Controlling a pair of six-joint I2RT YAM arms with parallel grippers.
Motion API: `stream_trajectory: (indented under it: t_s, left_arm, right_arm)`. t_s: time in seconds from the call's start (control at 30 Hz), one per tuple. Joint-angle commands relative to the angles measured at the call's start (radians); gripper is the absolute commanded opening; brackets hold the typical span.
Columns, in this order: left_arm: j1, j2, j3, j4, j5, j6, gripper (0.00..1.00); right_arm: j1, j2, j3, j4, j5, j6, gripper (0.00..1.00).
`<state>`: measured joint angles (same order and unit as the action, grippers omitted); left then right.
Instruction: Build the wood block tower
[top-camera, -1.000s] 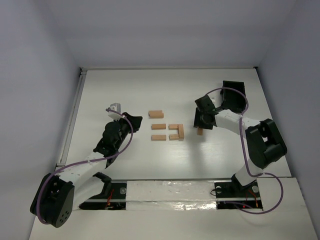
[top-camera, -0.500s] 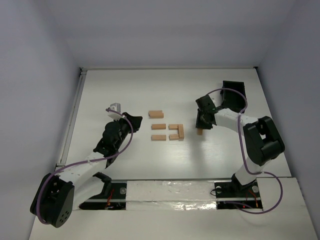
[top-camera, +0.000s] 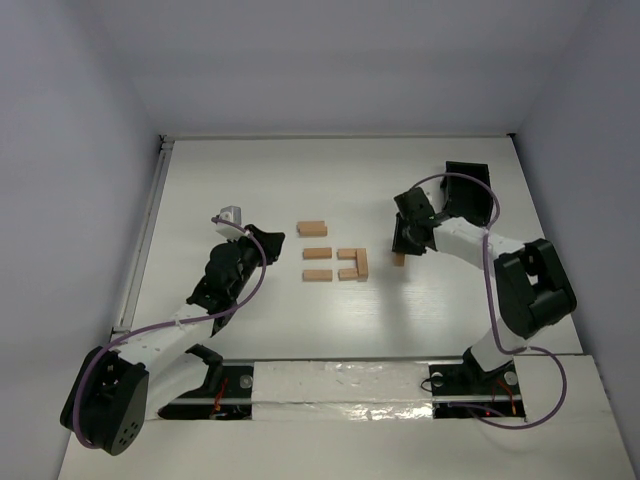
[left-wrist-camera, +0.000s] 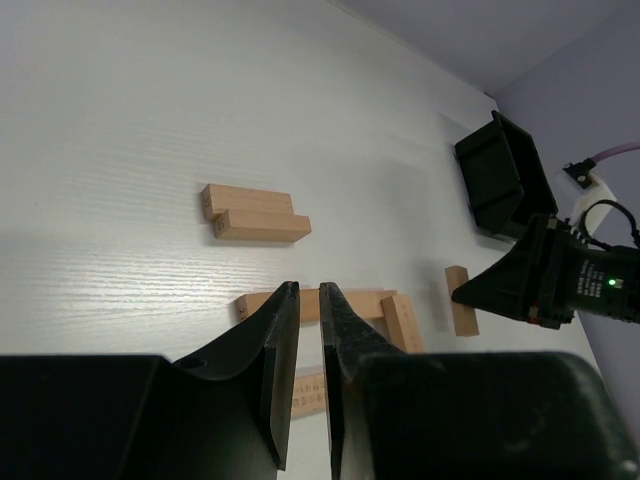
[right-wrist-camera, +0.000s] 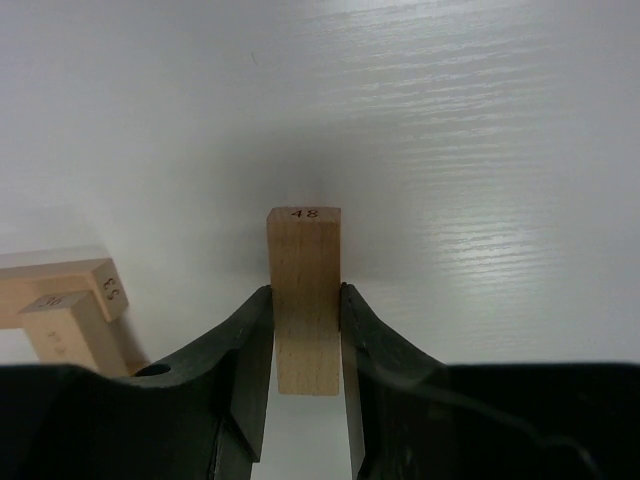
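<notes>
Several light-tan wooden blocks lie flat mid-table: a pair (top-camera: 312, 228), two single ones (top-camera: 317, 254) (top-camera: 318, 275), and a U-shaped group (top-camera: 353, 264). My right gripper (top-camera: 400, 250) is shut on one more block (top-camera: 399, 259), just right of that group and low over the table. In the right wrist view the block (right-wrist-camera: 304, 300), marked 48, sits between the fingers of the gripper (right-wrist-camera: 304, 292). My left gripper (top-camera: 266, 238) is left of the blocks; in the left wrist view it (left-wrist-camera: 308, 290) holds nothing, its jaws almost touching.
A small black plastic box (top-camera: 470, 190) stands behind the right arm and also shows in the left wrist view (left-wrist-camera: 500, 175). A raised rail (top-camera: 145, 230) runs along the table's left edge. White walls close in the back and sides.
My right gripper has just closed on the block. The left arm and the other blocks have not moved.
</notes>
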<state>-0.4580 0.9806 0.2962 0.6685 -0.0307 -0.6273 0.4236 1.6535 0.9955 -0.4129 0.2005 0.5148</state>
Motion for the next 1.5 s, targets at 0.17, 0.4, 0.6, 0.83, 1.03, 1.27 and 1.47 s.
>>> stream_trajectory:
  t_s: [0.17, 0.4, 0.6, 0.83, 1.03, 1.27, 1.47]
  left_arm:
    - [0.004, 0.0, 0.046, 0.046, -0.006, 0.014, 0.12]
    - [0.004, 0.009, 0.047, 0.045, -0.014, 0.018, 0.12]
    - [0.004, 0.001, 0.049, 0.037, -0.023, 0.023, 0.12]
    - [0.004, 0.0, 0.05, 0.034, -0.02, 0.021, 0.12]
    - [0.004, 0.001, 0.05, 0.037, -0.015, 0.02, 0.12]
    - [0.004, 0.004, 0.049, 0.042, -0.009, 0.017, 0.12]
    - [0.004, 0.007, 0.05, 0.037, -0.028, 0.018, 0.12]
  right_arm:
    - [0.027, -0.207, 0.055, -0.006, -0.105, -0.009, 0.26]
    - [0.187, -0.153, 0.13, -0.015, -0.098, 0.044, 0.28]
    - [0.314, -0.048, 0.216, -0.003, -0.089, 0.079, 0.28]
    - [0.377, 0.049, 0.268, -0.001, -0.076, 0.103, 0.28]
    - [0.386, 0.101, 0.288, -0.01, -0.055, 0.116, 0.29]
    - [0.386, 0.13, 0.296, -0.026, -0.009, 0.148, 0.29]
    - [0.396, 0.137, 0.319, -0.073, 0.065, 0.185, 0.29]
